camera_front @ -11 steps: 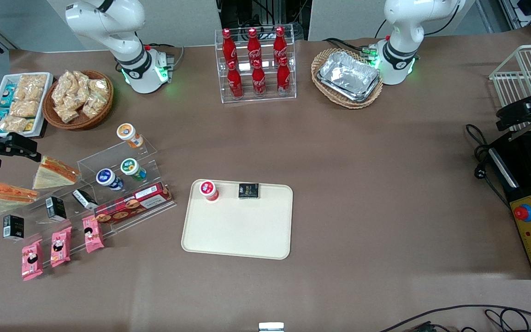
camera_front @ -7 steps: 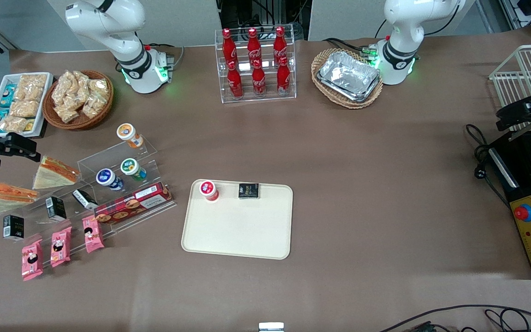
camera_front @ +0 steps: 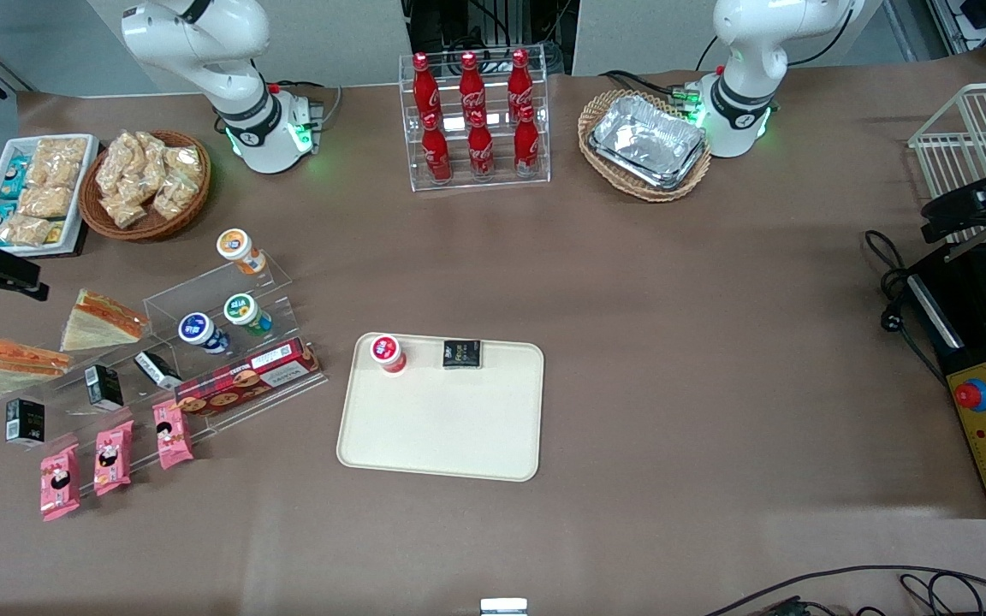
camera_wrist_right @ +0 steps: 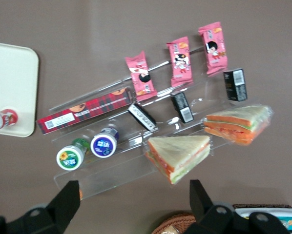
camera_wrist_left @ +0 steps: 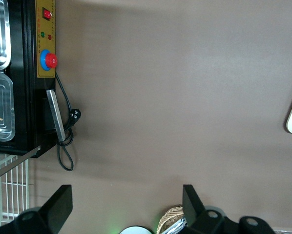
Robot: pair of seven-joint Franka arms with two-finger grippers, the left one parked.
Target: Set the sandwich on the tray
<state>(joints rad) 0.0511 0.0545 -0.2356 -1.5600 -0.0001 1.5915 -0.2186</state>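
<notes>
The gripper (camera_front: 24, 282) hangs above the table at the working arm's end, at about ten o'clock from the sandwich (camera_front: 104, 318) in the front view. In the right wrist view its fingers (camera_wrist_right: 68, 197) are spread wide with nothing between them, and the sandwich (camera_wrist_right: 177, 155) lies just ahead of the gap. The sandwich rests on a clear stand (camera_front: 228, 295), untouched. A second sandwich (camera_front: 18, 364) sits near it at about eight o'clock. Which of the two the gripper is lined up with is hard to say, though the first looks closer. The tray (camera_front: 442, 428) lies well apart, at roughly four o'clock from the sandwich. It carries a red-lidded cup (camera_front: 388, 352) and a black packet (camera_front: 461, 353).
</notes>
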